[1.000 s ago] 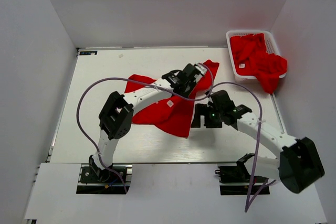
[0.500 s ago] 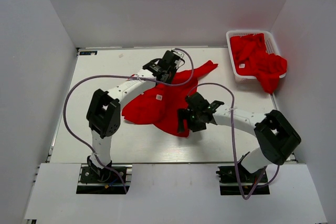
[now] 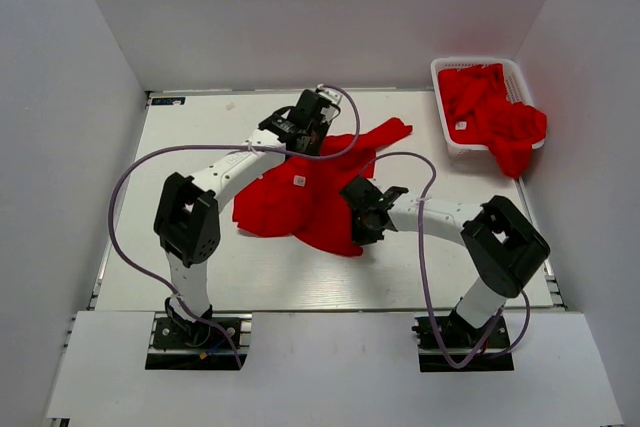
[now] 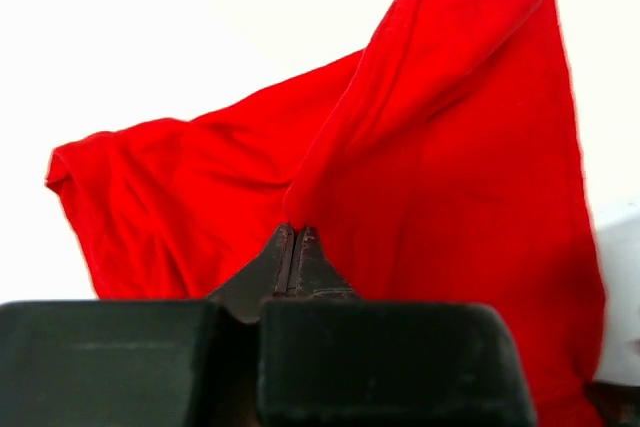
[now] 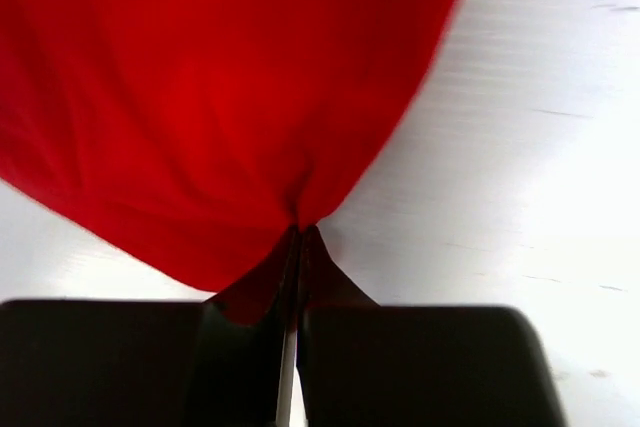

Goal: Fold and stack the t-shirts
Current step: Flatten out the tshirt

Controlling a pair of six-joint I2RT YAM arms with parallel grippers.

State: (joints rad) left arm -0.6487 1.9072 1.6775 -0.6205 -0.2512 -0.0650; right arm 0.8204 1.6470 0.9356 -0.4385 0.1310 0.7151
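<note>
Top external: t-shirt (image 3: 282, 209) is lying on the worktop (image 3: 190, 137).
Left jaws: closed, clamping its far edge.
Right jaws: closed, clamping its right edge.

No words or numbers can be read. The t-shirt (image 3: 275, 207) on the worktop (image 3: 190, 122) has a white label (image 3: 298, 181), but it is too small to read. A second label (image 3: 461, 127) shows on the t-shirts (image 3: 490, 107) in the basket (image 3: 470, 60), and it is too small as well. A dark sticker (image 3: 168, 101) at the worktop's far left corner is just a blur.
</note>
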